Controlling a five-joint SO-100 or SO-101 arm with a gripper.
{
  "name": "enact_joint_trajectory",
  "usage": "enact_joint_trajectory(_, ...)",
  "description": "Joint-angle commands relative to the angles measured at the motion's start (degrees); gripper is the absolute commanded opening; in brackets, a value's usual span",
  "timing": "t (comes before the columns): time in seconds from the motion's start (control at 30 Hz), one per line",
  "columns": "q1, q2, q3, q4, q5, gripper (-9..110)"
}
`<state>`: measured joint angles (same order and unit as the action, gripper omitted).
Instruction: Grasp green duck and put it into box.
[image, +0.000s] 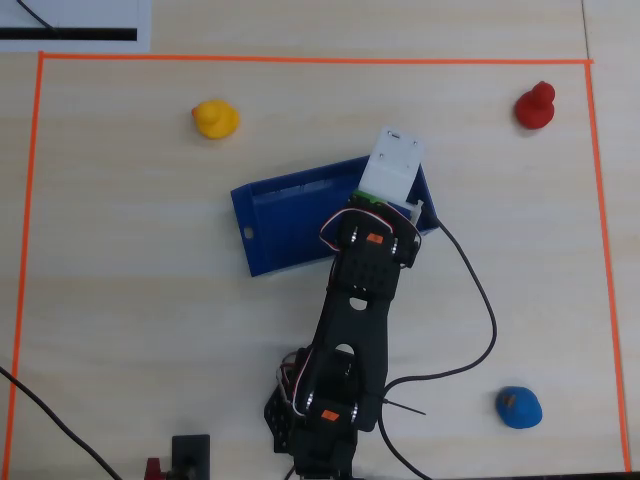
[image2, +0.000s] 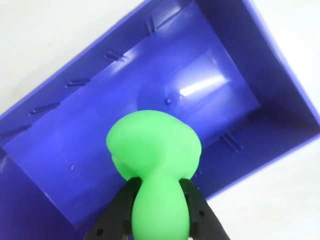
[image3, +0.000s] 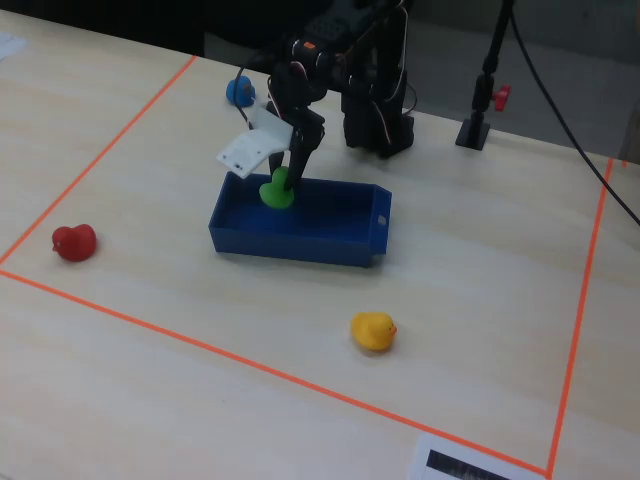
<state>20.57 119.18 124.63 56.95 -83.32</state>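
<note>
My gripper (image2: 160, 187) is shut on the green duck (image2: 155, 150), its black fingers (image2: 117, 207) clamped on both sides of the duck's narrow part. The duck hangs head-up over the floor of the dark blue box (image2: 75, 130). In the fixed view the gripper (image3: 291, 170) holds the duck (image3: 277, 190) within the left end of the box (image3: 290, 245), at about wall height; I cannot tell whether it touches the floor. In the overhead view the arm (image: 360, 300) reaches over the right end of the box (image: 285, 215) and hides the duck.
A yellow duck (image: 214, 119) lies at the upper left, a red duck (image: 535, 106) at the upper right, and a blue duck (image: 519, 407) at the lower right. Orange tape (image: 300, 59) borders the work area. A black cable (image: 480, 310) curves right of the arm.
</note>
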Motion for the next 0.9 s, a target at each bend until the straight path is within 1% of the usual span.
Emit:
enact_joint_trajectory(0.0, -0.62, -0.62, -2.99, -1.85, 0.62, 9)
enact_joint_trajectory(0.17, -0.18, -1.58, -2.99, -2.99, 0.18, 19)
enact_joint_trajectory(0.4, 0.7, -2.02, -3.43, -5.54, -0.18, 22)
enact_joint_trajectory(0.5, 0.7, -0.35, -4.66, -3.87, 1.05, 16)
enact_joint_trajectory(0.6, 0.88, 4.83, -6.77, 1.05, 4.66, 12)
enact_joint_trajectory(0.7, 0.35, 13.8, -6.06, 6.68, 5.71, 10)
enact_joint_trajectory(0.8, -2.46, 24.96, -1.93, 12.57, 5.01, 1)
enact_joint_trajectory(0.87, -3.52, 32.26, 0.44, 17.4, 4.66, 0)
